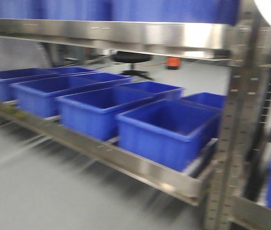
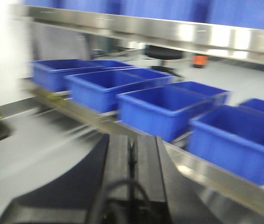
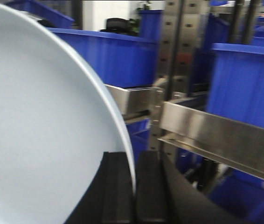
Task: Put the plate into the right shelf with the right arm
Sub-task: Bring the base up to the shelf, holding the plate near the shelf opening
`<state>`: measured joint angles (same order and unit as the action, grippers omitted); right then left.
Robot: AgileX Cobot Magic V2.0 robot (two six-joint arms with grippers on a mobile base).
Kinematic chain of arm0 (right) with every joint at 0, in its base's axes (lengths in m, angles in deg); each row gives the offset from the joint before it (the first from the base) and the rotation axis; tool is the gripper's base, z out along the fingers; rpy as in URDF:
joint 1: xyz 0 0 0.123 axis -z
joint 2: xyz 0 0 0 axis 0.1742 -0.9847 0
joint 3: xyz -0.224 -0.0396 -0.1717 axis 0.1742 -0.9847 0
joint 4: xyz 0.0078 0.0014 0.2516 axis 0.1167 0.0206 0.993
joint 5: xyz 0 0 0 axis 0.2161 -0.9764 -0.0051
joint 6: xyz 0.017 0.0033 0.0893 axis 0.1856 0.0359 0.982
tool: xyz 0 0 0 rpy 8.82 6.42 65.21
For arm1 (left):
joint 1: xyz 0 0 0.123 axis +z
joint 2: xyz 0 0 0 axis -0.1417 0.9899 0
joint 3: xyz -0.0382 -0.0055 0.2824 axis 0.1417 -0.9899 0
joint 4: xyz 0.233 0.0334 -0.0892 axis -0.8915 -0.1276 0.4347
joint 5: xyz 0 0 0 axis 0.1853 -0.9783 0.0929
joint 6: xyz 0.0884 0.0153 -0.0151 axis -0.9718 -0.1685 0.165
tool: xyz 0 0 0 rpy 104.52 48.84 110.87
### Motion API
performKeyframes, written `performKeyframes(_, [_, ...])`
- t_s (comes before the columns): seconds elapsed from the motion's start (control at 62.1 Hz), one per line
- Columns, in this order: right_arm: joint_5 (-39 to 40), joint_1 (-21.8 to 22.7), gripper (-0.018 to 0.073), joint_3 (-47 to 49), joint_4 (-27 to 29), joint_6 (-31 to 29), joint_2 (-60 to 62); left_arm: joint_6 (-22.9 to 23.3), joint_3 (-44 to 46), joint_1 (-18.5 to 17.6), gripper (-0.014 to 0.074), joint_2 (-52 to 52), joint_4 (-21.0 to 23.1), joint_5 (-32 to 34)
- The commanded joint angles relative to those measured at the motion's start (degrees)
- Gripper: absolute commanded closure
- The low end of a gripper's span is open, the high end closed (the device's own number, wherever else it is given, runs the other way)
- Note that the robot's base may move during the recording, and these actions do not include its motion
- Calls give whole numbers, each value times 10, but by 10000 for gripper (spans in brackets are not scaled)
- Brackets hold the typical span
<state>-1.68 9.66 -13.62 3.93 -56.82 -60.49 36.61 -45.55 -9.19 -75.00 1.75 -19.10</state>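
Left end effector (image 2: pixel 132 141) closed, right (image 3: pixel 135 161) clamped.

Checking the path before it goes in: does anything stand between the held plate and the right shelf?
No foreign object shows. The plate, pinched in the right gripper, faces the perforated upright and flat rail of the right shelf close ahead; it likely must clear these to reach a blue bin.

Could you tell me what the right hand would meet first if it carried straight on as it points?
Probably the right shelf's perforated upright, ahead of the right hand holding the plate; blue bins lie beyond, though depth is unclear.
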Motion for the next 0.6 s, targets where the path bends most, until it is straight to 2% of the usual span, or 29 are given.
performKeyframes(0.0, [58,4,505,17,5,-4,-4,4,-6,-1,725,-6,5,52])
performKeyframes(0.579, [58,4,505,17,5,-4,-4,4,-6,-1,725,-6,5,52])
